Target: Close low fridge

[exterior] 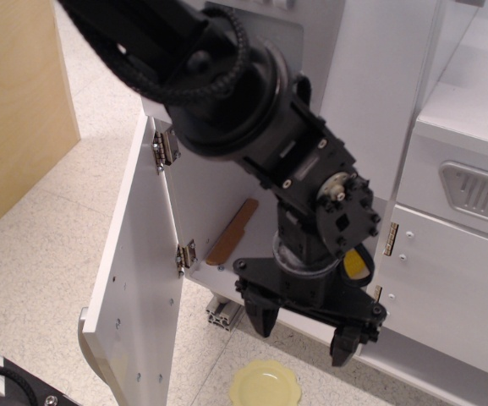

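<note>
The low fridge's flat white door (138, 279) stands swung wide open to the left, hung on two silver hinges (167, 146). Its inner face shows; a bit of the grey handle (83, 324) peeks out at the lower left edge. The open compartment (218, 211) is behind the arm, with a brown wooden piece (233, 231) leaning inside. My black gripper (304, 327) hangs in front of the compartment's lower edge, right of the door and not touching it. Its two fingers are spread apart and hold nothing.
A pale yellow plate (265, 383) lies on the floor below the gripper. A yellow object (358, 264) sits behind the wrist. A white panel with a grey vent grille (480, 190) is at the right. A wooden board (15, 101) stands at the left.
</note>
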Controlling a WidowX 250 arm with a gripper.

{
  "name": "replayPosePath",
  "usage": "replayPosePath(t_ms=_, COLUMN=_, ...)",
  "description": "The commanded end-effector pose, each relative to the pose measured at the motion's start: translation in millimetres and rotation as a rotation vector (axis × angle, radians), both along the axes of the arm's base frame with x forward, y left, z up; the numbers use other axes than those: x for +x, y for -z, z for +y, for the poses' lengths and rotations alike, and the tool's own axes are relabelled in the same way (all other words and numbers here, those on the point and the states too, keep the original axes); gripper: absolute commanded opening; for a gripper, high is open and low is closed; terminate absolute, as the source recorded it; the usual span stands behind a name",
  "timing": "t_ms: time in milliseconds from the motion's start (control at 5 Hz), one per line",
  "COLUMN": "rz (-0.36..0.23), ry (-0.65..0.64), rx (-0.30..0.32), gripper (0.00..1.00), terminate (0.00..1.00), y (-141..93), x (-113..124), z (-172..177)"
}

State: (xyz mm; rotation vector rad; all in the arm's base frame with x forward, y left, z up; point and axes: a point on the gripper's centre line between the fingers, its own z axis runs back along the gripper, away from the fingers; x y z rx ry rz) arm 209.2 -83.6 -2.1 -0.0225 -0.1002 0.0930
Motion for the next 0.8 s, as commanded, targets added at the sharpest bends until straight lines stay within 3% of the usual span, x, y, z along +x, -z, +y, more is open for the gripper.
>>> replayPosePath(t_ms=0, rz=-0.048, ry=-0.054, rx=-0.014, gripper=1.00, terminate=0.00, y=-44.5, x=6.0, z=63.7)
replayPosePath(t_ms=400, rz=-0.109, ry=-0.146, rx=0.058, gripper=1.00, terminate=0.00, y=-65.8, x=7.8, z=137.5)
replayPosePath(t_ms=600, rz=-0.104, ry=-0.187, rx=0.102, gripper=1.00, terminate=0.00, y=-67.2, x=8.9, z=161.7)
